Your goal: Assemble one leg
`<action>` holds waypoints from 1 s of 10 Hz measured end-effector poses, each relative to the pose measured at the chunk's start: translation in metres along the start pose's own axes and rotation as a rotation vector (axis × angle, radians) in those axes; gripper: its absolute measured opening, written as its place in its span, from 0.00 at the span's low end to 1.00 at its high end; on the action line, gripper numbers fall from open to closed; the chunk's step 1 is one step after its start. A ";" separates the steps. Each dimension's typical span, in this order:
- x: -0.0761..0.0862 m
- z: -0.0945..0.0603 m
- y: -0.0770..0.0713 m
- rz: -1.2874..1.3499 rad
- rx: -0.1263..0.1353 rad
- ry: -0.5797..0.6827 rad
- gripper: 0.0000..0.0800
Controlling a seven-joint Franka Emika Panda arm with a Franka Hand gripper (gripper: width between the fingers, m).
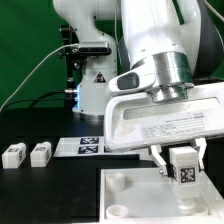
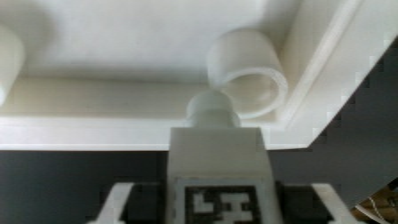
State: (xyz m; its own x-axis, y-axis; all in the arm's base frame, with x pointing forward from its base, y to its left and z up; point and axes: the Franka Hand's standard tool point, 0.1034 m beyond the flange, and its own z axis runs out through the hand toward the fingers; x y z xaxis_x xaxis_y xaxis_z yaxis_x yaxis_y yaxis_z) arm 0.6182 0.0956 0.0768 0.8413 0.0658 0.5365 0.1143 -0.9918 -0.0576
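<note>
The hand [image 1: 181, 158] is clamped on the leg [image 1: 185, 171], long axis upright (peg end down), nearly over a corner socket [image 2: 251, 72].

1. The leg [image 1: 185, 170] is a small white oblong block with a black-and-white square tag on its face.
2. It is clamped between the two fingers of the tool [image 1: 180, 160], roughly upright, with the tag facing outward.
3. In the wrist view its narrower rounded end [image 2: 212, 108] juts beyond the tool's fingertips, just beside a round socket [image 2: 253, 78] of the white board [image 1: 150, 200]. Whether they touch cannot be told.
</note>
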 end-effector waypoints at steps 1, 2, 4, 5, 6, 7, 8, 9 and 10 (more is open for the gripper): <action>0.000 0.000 -0.001 0.015 0.003 -0.005 0.36; -0.001 -0.001 -0.006 0.022 0.009 -0.007 0.36; 0.002 -0.006 -0.011 0.027 0.020 -0.033 0.36; 0.001 -0.006 -0.016 0.039 0.024 -0.037 0.36; -0.002 -0.005 -0.021 0.033 0.028 -0.041 0.36; -0.006 -0.003 -0.020 0.031 0.027 -0.041 0.36; -0.006 -0.002 -0.020 0.031 0.024 -0.029 0.36; -0.008 0.001 -0.021 0.029 0.025 -0.029 0.36; -0.010 0.003 -0.021 0.029 0.024 -0.030 0.36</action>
State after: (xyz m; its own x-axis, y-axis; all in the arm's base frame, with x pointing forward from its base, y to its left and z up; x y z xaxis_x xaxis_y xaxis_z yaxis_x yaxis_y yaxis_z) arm 0.6090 0.1160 0.0707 0.8599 0.0403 0.5089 0.1016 -0.9905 -0.0931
